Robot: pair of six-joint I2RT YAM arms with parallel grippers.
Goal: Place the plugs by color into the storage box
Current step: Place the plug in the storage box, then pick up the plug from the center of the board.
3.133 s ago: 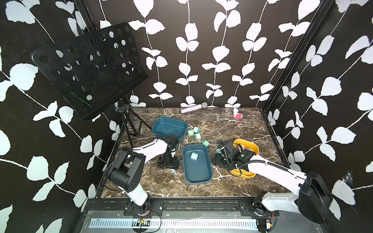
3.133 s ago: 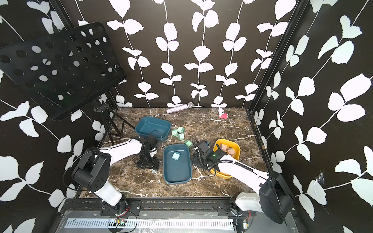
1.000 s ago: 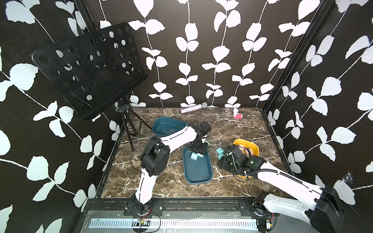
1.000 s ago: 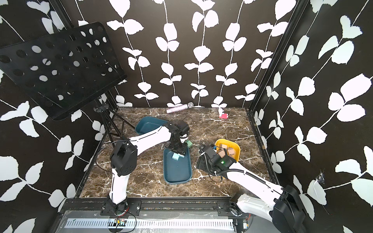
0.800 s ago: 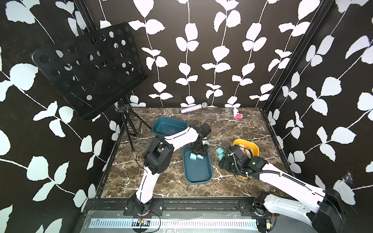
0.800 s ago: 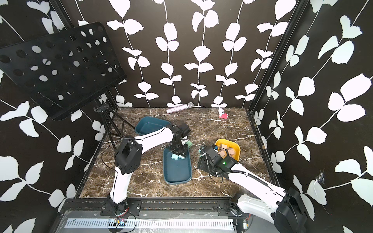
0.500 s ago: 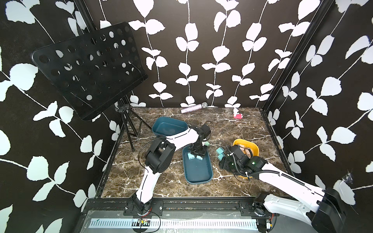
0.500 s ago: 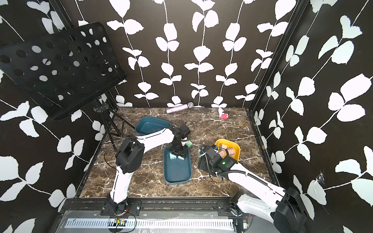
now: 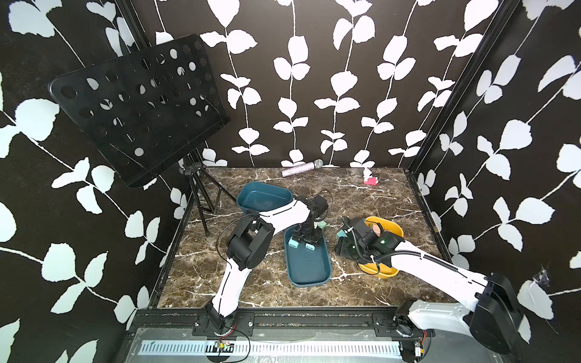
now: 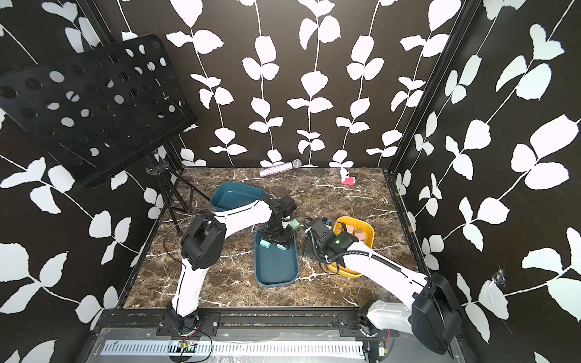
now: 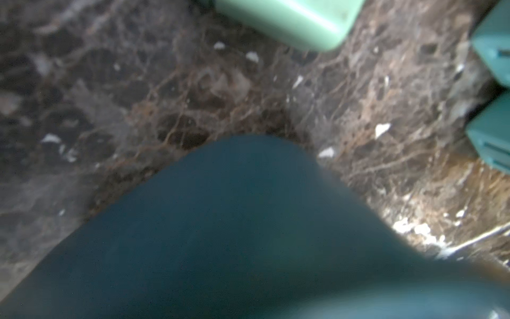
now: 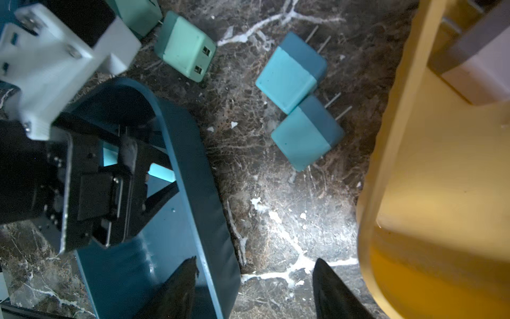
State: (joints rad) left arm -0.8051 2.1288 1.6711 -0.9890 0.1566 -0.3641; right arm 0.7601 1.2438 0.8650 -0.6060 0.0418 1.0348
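Black leaf-print walls, apparently marble tabletop, perforated music stand

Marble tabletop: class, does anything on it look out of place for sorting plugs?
Yes: a glittery pink microphone lies at the back, with a pink-red toy figure near it; neither is a plug or tray.

Top views bright and sharp; left wrist view defocused, mint plug smeared; right wrist view dim, glare on tabletop.

A robot test booth: leaf-print walls, marble tabletop.
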